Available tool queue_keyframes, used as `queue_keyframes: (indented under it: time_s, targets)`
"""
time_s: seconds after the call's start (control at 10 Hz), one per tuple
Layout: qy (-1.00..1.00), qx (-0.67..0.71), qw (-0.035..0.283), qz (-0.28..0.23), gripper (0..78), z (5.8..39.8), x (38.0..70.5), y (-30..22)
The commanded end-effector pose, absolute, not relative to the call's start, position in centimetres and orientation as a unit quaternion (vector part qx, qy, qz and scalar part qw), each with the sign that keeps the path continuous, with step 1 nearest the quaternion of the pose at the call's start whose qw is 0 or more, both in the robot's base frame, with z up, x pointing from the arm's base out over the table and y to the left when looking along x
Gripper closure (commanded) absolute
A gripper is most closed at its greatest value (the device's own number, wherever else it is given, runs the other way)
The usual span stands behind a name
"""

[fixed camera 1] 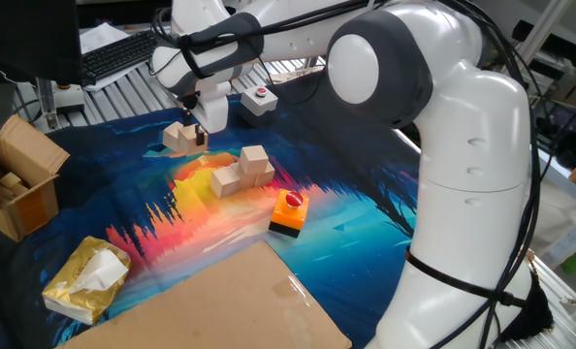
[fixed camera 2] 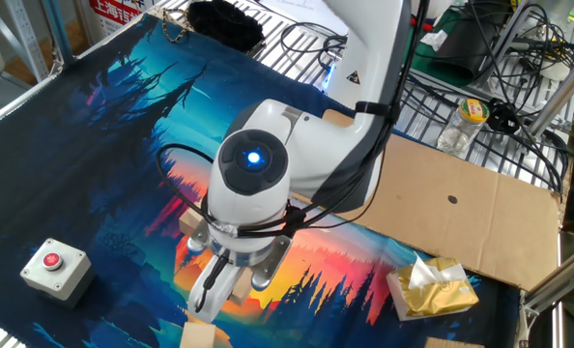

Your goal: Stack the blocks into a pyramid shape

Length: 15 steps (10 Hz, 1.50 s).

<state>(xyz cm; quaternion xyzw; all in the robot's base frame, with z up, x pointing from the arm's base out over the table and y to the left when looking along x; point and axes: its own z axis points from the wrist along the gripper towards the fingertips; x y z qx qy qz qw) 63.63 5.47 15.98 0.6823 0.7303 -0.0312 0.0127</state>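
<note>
Cluttered lab benches are ringing the colourful mat (fixed camera 1: 366,223). Arm is blocking most of the other fixed view, hiding the stack. Gripper (fixed camera 1: 199,134) is hanging at the loose blocks (fixed camera 1: 180,137) behind the started stack (fixed camera 1: 241,170); jaw state cannot be made out. Risk: fingers nudging neighbouring cubes, or a skewed grab toppling the stack on placing. Orange button block (fixed camera 1: 289,212) is sitting just in front of the stack.

The view is dominated by the white robot wrist (fixed camera 2: 258,179), on which a blue light is lit. Below it the gripper (fixed camera 2: 219,290) is pointed down at the colourful printed mat (fixed camera 2: 103,145). Pale wooden blocks (fixed camera 2: 192,226) are partly hidden beneath it, with another block (fixed camera 2: 198,335) seen at the bottom edge. A grey button box (fixed camera 2: 52,266) with a red button, a flat cardboard sheet (fixed camera 2: 461,208) and a yellow tissue pack (fixed camera 2: 432,287) are also seen.
</note>
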Motion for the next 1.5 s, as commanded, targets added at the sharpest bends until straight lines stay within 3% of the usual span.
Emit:
queue_keyframes:
  time_s: [0.1, 0.7, 1.5]
  targets:
    - [0.73, 0.683, 0.016, -0.036, 76.4, 15.9, 63.1, 5.5]
    - [0.728, 0.684, 0.012, -0.033, 76.4, 16.6, 61.6, 5.4]
    - [0.716, 0.698, 0.015, 0.006, 76.4, 17.1, 58.0, 0.1]
